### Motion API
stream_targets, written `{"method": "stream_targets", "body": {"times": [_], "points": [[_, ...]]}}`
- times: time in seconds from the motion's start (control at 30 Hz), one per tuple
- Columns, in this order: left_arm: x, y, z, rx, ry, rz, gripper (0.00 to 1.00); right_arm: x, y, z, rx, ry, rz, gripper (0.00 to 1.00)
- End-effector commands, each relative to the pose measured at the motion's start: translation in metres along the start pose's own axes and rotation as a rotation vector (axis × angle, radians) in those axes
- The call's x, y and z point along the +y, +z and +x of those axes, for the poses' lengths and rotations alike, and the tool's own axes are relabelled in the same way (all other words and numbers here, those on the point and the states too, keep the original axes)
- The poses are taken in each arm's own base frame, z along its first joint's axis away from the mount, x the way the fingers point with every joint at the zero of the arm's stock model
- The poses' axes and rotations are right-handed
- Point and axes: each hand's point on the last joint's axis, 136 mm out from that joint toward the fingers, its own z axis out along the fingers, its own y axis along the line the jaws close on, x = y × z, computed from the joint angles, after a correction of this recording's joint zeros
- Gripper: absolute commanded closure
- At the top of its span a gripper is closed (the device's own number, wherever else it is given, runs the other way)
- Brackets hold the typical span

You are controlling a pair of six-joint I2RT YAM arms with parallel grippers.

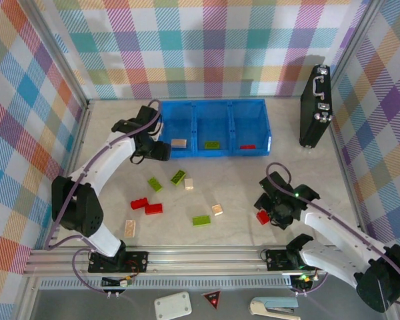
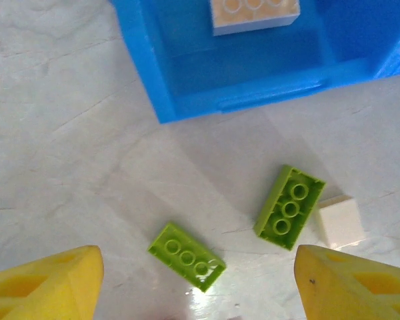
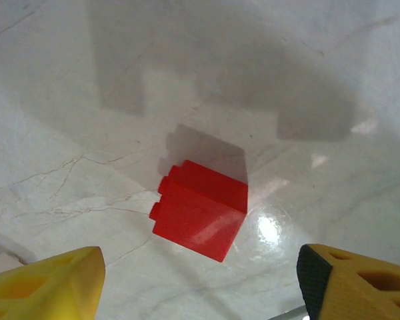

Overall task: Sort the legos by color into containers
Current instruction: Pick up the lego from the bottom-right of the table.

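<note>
Your blue tray (image 1: 213,102) is smooth, glossy moulded plastic, a long rectangle split into three square wells, lying at 12 o'clock on the table (image 1: 253,180), whose top is pale, shiny and veined like marble. The left well holds a tan brick (image 1: 179,143), the middle a lime brick (image 1: 212,145), the right a red brick (image 1: 248,147). The loose legos (image 1: 178,177), hard studded blocks in lime, red and tan, lie scattered from the table's centre toward 8 o'clock.

Your left arm (image 1: 113,157), a white shell bent at the elbow, slants up from its base at 7 o'clock and holds the left gripper (image 2: 197,283) beside the tray's near left corner. Its yellow wedge-shaped fingers (image 2: 47,287) stand wide apart with nothing between them; two lime blocks and a tan one lie on the table beyond them.

Your right arm (image 1: 333,233) is folded low at 5 o'clock, the right gripper (image 3: 200,283) pointing down at the table. Its jaws are spread wide and empty, and a red cube-shaped brick (image 3: 200,210), smooth-sided with studs along one face, sits on the table just ahead of the fingertips, touching neither
</note>
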Motion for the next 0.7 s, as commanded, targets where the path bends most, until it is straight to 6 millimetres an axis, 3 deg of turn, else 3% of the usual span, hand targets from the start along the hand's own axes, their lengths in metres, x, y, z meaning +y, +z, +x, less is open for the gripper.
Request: {"method": "stream_targets", "body": {"times": [0.0, 0.27, 0.67], "points": [[0.017, -0.008, 0.005, -0.014, 0.053, -0.082, 0.24, -0.012, 0.004, 0.013, 0.055, 0.237, 0.017, 0.24], [0.033, -0.009, 0.019, -0.025, 0.106, -0.162, 0.22, -0.007, 0.019, 0.016, 0.088, 0.313, 0.023, 0.25], [0.025, 0.007, 0.026, -0.049, 0.103, -0.114, 0.22, 0.011, 0.036, 0.015, 0.144, 0.249, 0.116, 0.28]]}}
